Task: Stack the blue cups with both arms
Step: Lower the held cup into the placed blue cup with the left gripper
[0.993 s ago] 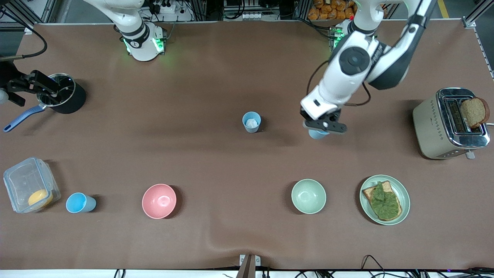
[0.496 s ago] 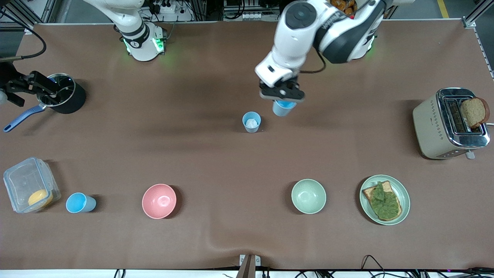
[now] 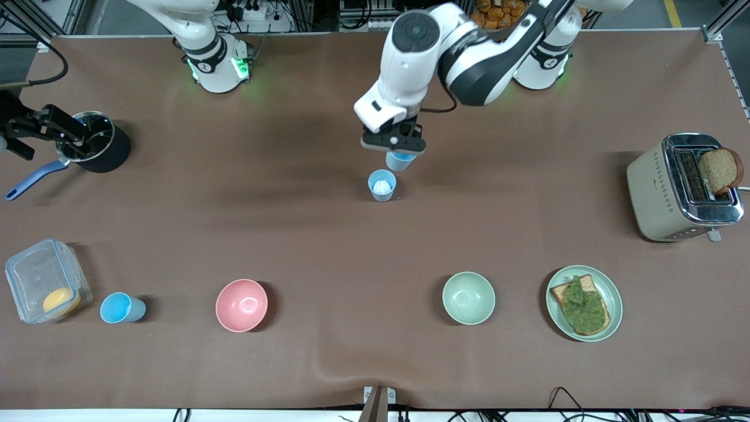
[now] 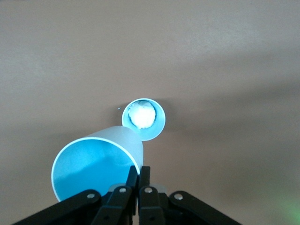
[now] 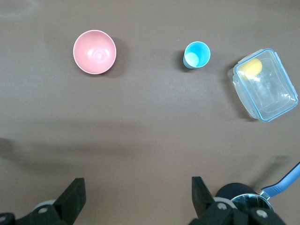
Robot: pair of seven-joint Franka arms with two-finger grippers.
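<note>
The left arm (image 3: 445, 53) reaches in over the middle of the brown table (image 3: 328, 246), and its left gripper (image 3: 393, 142) is clamped on the rim of a sky-blue cup (image 3: 400, 160) — one finger inside the wall, one outside, as the left wrist view shows. It hangs just above and beside the grey-blue cup (image 3: 382, 185), which stands upright at mid-table with something whitish in its bottom.

To do this step well, I judge the carried cup should first be centred over the standing cup's mouth, then levelled so the two long axes line up, and only then lowered straight down — a tilted entry could catch the rim and tip the lower cup.

The carried cup's mouth faces up, its axis leaning a little off vertical.

A third blue cup (image 3: 121, 308) stands beside the clear lidded box (image 3: 41, 281), near the right arm's end.

The right gripper (image 3: 35, 130) waits with its fingers spread wide, empty, by the black saucepan (image 3: 101, 147).
</note>
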